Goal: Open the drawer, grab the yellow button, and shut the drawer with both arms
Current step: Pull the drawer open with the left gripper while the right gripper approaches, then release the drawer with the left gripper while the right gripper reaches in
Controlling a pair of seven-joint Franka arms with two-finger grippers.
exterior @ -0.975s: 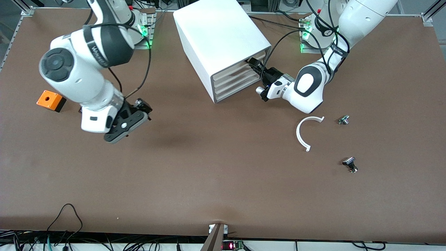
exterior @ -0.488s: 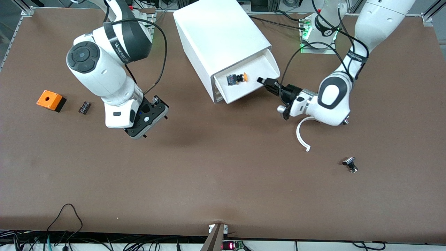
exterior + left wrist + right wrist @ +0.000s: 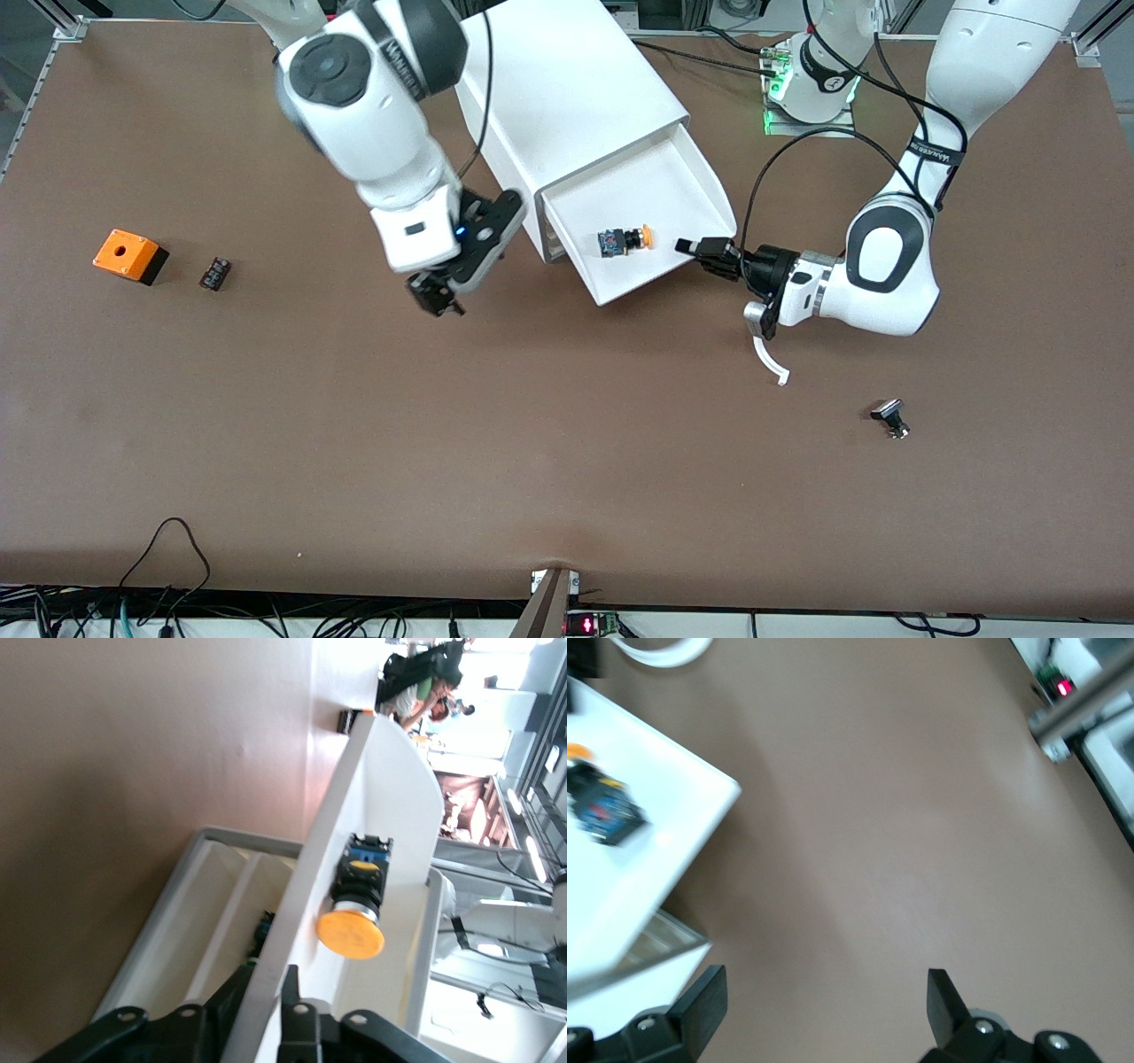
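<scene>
The white cabinet [image 3: 558, 89] stands at the robots' side of the table. Its top drawer [image 3: 673, 190] is pulled well out toward the front camera. The orange-capped button [image 3: 625, 239] lies on its side in the drawer tray. My left gripper [image 3: 689, 247] is shut on the drawer's front wall; in the left wrist view its fingers [image 3: 291, 983] straddle that wall [image 3: 399, 788], with the button [image 3: 354, 908] just inside. My right gripper [image 3: 436, 297] hangs open and empty over the table beside the cabinet. In the right wrist view [image 3: 824, 988] the drawer corner [image 3: 647, 850] and button [image 3: 598, 806] show.
An orange cube with a hole [image 3: 130, 255] and a small black part [image 3: 214, 272] lie toward the right arm's end. A white curved strip [image 3: 769, 354] lies under the left wrist. A black-headed metal part [image 3: 890, 416] lies nearer the front camera.
The drawer has come out of the cabinet, drawn by my left gripper, and the button came into view. My right arm has swung from the right arm's end toward the cabinet.
</scene>
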